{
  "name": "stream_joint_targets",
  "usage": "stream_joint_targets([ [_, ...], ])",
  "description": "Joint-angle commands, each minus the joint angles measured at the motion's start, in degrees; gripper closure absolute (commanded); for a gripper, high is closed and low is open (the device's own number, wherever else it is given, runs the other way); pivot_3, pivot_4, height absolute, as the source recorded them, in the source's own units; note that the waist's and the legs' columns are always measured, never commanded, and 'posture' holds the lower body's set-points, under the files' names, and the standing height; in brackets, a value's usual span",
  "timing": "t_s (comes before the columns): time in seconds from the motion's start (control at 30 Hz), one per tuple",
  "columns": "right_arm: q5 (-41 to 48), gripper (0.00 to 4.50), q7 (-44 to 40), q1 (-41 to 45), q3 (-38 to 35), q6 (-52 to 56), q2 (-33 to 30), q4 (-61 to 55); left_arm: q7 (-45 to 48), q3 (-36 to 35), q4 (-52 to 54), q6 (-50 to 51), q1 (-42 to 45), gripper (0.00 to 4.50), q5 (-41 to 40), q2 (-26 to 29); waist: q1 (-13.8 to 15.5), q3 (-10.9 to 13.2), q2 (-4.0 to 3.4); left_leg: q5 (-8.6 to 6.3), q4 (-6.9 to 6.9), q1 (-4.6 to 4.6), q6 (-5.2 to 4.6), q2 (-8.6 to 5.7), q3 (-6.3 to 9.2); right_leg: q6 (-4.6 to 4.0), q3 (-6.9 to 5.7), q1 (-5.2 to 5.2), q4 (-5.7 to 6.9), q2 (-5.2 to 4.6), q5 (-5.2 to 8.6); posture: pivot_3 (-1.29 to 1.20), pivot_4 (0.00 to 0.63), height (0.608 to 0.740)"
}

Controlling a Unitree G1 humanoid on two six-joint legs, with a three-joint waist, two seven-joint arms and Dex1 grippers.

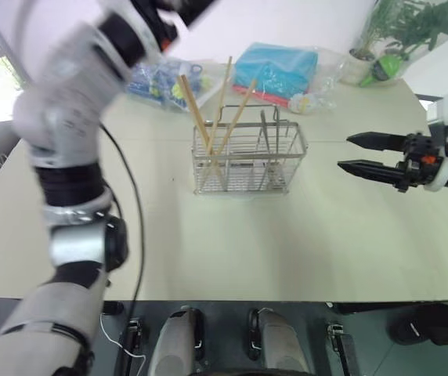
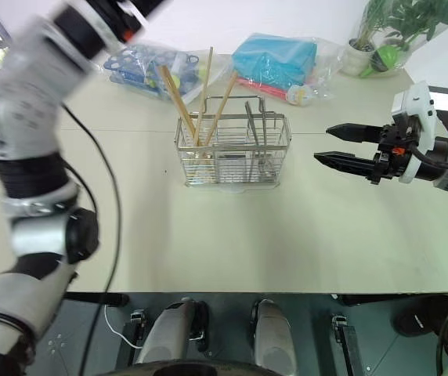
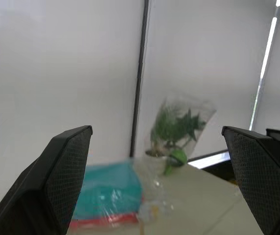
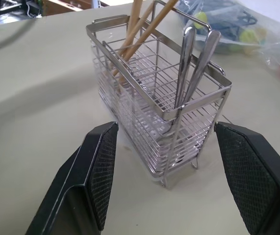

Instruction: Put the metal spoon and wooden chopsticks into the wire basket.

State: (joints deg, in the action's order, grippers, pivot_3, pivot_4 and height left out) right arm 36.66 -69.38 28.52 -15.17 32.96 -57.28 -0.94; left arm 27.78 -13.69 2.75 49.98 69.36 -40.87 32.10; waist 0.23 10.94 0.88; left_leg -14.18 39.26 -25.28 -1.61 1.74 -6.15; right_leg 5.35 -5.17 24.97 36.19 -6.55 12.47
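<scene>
Spreading wide, left fingers [image 3: 66,181] and right fingers [image 4: 98,176] hold nothing near the wire basket [image 4: 154,122].

I see bright, even daylight with a blown-out window beyond the table's [image 1: 302,243] far left corner. My raised left arm [image 1: 67,102] smears with motion blur, and its wrist view is soft throughout. The wire basket [image 4: 159,105] stays crisp, casting only a faint shadow.

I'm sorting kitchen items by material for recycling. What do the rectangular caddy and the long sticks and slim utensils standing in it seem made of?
Rectangular silver wire basket: looks like polished steel wire, shiny open grid. Long light-brown chopsticks: apparently plain wood, matte and unmarked. Slim silver utensil handles: probably stainless steel, with mirror-like glints.
</scene>
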Motion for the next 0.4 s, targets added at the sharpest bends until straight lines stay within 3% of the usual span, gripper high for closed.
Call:
stream_joint_targets([
  [0.03, -1.10, 1.27, -1.40, 1.98, -0.09, -2.55, -0.23, 2.63, 13.30, -2.73, 5.22, 4.08, -3.05, 0.05, -5.33, 11.81, -0.39, -0.04, -0.10, 0.00, -0.03, 0.03, 0.00, 0.01, -0.01, 0.00, 0.00, 0.00, 0.00, 0.01, 0.01, 0.00, 0.150, 0.715],
  [0.13, -2.53, 1.27, -2.44, 2.97, 1.07, -4.59, 0.36, 5.73, 25.40, -3.12, 10.30, 2.25, -18.58, 0.05, -3.28, 24.87, -0.75, -0.08, -0.20, 0.01, -0.03, 0.06, 0.04, 0.01, 0.03, 0.01, 0.00, -0.09, 0.01, 0.01, 0.03, 0.00, 0.150, 0.715],
  [0.2, -3.34, 1.27, -3.00, 3.48, 1.75, -5.83, 0.82, 7.61, 29.38, -4.22, 11.95, 0.07, -28.47, 0.05, -1.05, 30.13, -0.75, -0.08, -0.21, 0.00, -0.03, 0.15, 0.05, -0.02, -0.02, 0.00, 0.01, -0.14, 0.02, -0.06, 0.03, 0.00, 0.150, 0.715],
  [0.3, -4.27, 1.27, -3.69, 4.14, 2.52, -7.20, 1.43, 9.73, 31.66, -6.26, 13.12, -4.49, -39.96, 0.05, 2.26, 32.69, -0.67, -0.05, -0.17, 0.00, -0.02, 0.08, 0.05, 0.01, 0.03, -0.16, 0.00, -0.09, -0.03, -0.02, 0.12, 0.00, 0.150, 0.715],
  [0.4, -4.78, 1.27, -4.07, 4.57, 2.90, -7.70, 1.84, 10.66, 31.54, -7.54, 11.87, -6.95, -44.38, 0.05, 3.77, 32.56, -0.60, -0.05, -0.18, 0.00, -0.01, -0.07, 0.06, 0.00, 0.04, -0.19, 0.00, 0.04, -0.06, -0.06, 0.13, 0.00, 0.150, 0.715],
])
